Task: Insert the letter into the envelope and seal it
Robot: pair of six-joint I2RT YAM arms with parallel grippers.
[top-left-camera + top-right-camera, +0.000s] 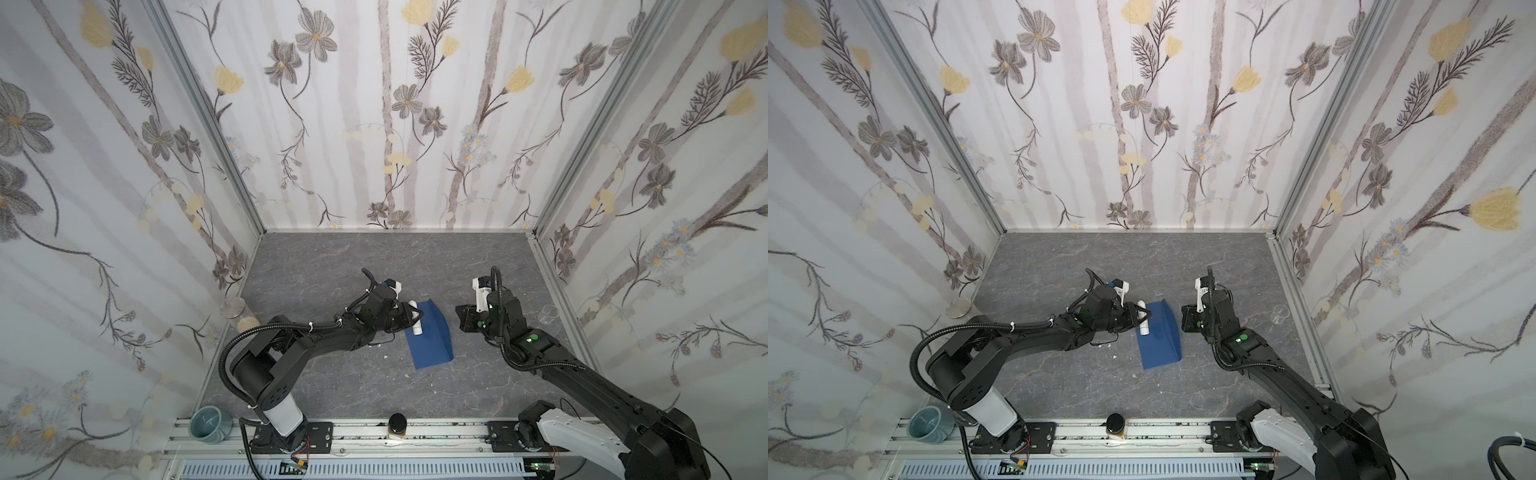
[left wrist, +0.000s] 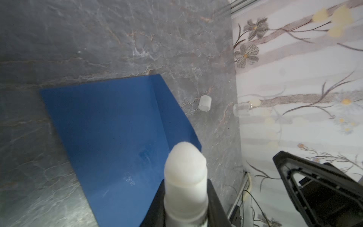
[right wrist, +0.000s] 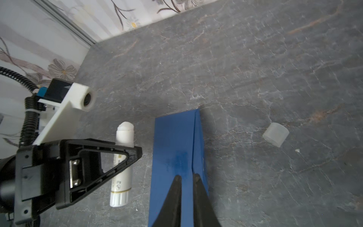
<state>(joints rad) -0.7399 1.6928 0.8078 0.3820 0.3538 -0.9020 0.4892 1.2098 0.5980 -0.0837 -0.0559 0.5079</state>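
Holding the glue stick tight, the left hand hangs at the left long edge of the envelope. The stick has no cap, and its soft tip points to the back wall.

The envelope lies in the middle of the table, turned a bit. Its flap on the right long edge stands up. The right hand is well above the table, to the right of that fold, with its two fingers almost together. They do not pinch the paper.

The cap lies on the table to the right of the envelope, apart from it. A glass stands by the right wall.

Lots of bare table stretches behind the envelope. There is some in front too, up to the jar and mug on the front rail.
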